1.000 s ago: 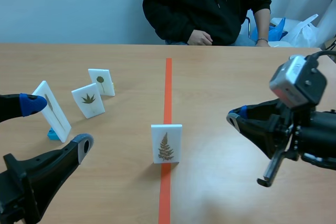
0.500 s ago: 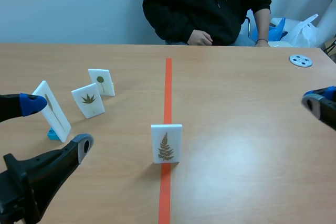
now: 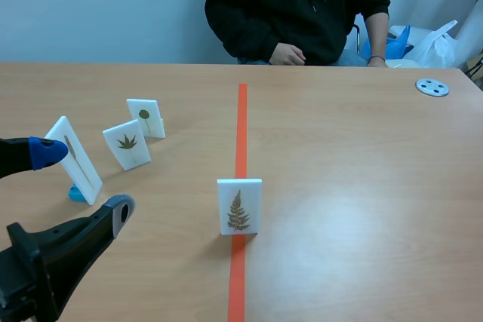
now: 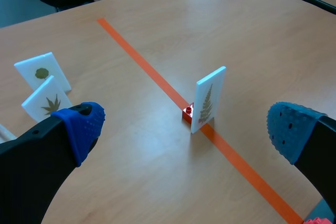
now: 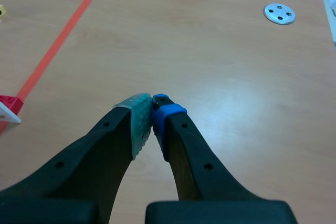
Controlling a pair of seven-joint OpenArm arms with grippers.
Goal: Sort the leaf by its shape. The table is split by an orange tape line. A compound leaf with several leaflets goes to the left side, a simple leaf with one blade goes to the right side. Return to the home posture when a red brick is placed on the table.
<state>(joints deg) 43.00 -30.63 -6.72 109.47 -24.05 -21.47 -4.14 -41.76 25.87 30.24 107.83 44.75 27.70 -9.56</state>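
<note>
The card with the fern leaf point(image 3: 239, 206) stands upright in the middle of the table, directly on the orange tape line point(image 3: 241, 122). A small red base point(image 4: 187, 112) holds it from behind. Nothing touches the card.

The left gripper point(image 4: 185, 128) is released, with its two fingers wide apart. The card stands ahead of it, in line with the gap between the fingers. The right gripper point(image 5: 152, 113) is clenched on nothing, its pads pressed together over the bare table on the right side of the line.

On the left side stand three more white cards: one with a star-shaped leaf point(image 3: 127, 144), one with a round leaf point(image 3: 146, 118), and a leaning one point(image 3: 74, 159) on a blue base point(image 3: 76, 193). A person point(image 3: 298, 9) sits across the table. A grey disc point(image 3: 432, 87) lies near the far right corner.
</note>
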